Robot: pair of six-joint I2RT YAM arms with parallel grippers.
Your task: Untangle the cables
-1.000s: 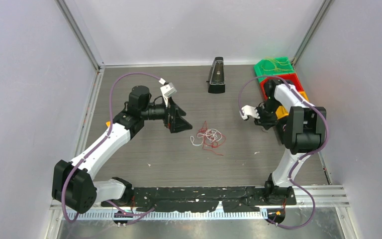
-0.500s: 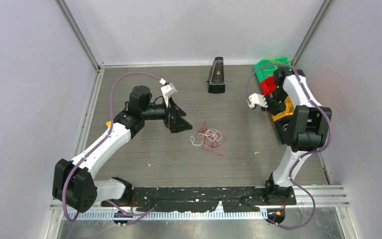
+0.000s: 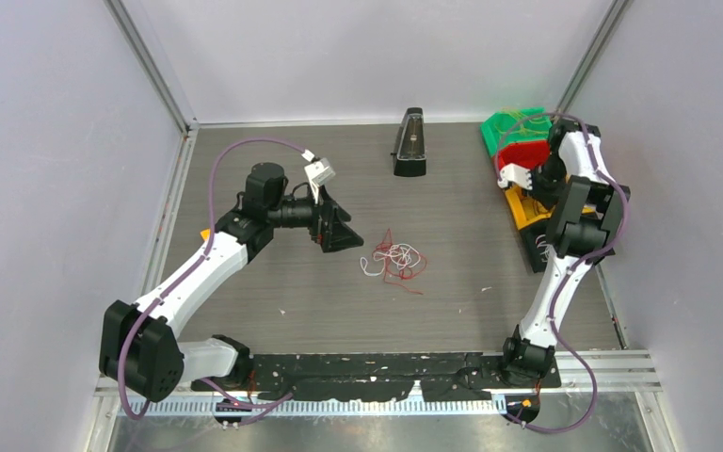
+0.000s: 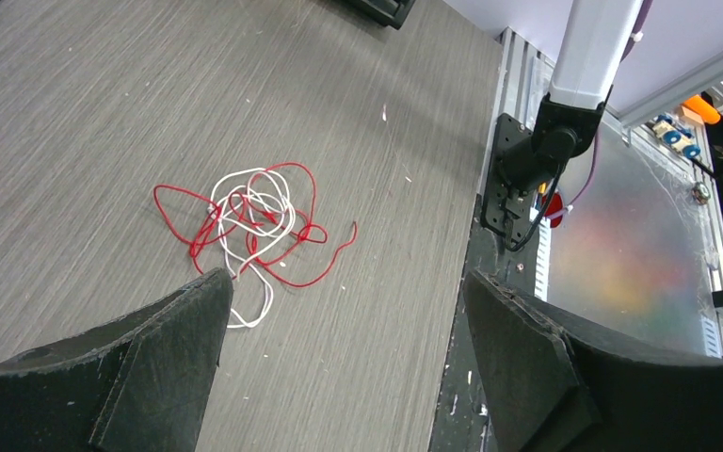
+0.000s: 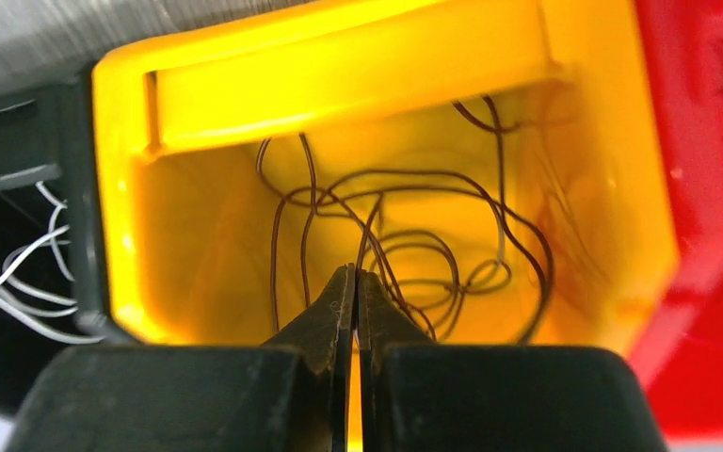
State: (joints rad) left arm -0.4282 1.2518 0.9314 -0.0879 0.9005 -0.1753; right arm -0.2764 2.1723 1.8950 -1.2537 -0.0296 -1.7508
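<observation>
A small tangle of red and white cables (image 3: 395, 259) (image 4: 254, 212) lies on the grey table, near its middle. My left gripper (image 3: 339, 226) (image 4: 344, 282) hovers just left of the tangle, open wide with nothing between its fingers. My right gripper (image 3: 531, 183) (image 5: 356, 273) hangs over the yellow bin (image 5: 339, 56) at the right edge. It is shut, and a thin dark brown cable (image 5: 369, 226) runs from its tips down into the loops of brown cables (image 5: 452, 273) on the bin floor.
Along the right edge stand a green bin (image 3: 513, 127), a red bin (image 3: 525, 153) (image 5: 706, 188), the yellow bin (image 3: 525, 212) and a black bin (image 3: 537, 252) holding white cables (image 5: 28, 273). A black wedge-shaped object (image 3: 409, 141) stands at the back centre.
My right arm swung from the table beside the bins back and right to over the yellow bin, its jaws closing on the way. Left arm and tangle have not moved.
</observation>
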